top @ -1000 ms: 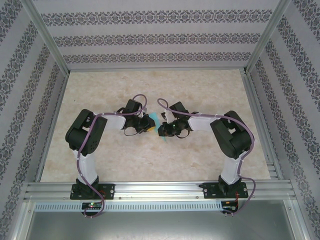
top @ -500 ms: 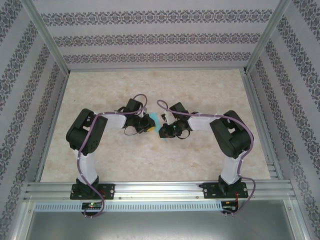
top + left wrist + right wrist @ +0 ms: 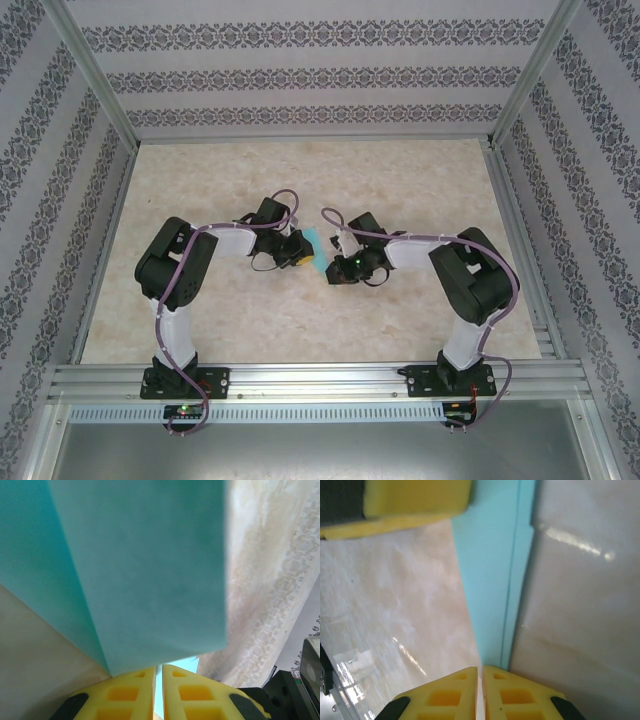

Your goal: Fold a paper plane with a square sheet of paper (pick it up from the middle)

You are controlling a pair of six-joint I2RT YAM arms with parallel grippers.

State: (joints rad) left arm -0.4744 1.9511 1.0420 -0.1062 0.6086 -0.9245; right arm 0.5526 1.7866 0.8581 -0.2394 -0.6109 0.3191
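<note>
Marbled table (image 3: 200, 310), patterned walls. Teal paper (image 3: 314, 240) sits mid-table, well clear of every edge. Left gripper (image 3: 298, 250) clamps it at one end and right gripper (image 3: 333, 270) touches the opposite end, probably to steady a crease.

Left gripper (image 3: 299, 251) and right gripper (image 3: 334, 268) are meeting at centre, the left pinching the turquoise paper (image 3: 314, 239), the right only touching it.

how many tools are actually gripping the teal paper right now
1. The left tool is shut on one end of the folded paper. The right tool only touches the opposite end, facing the left one.
</note>
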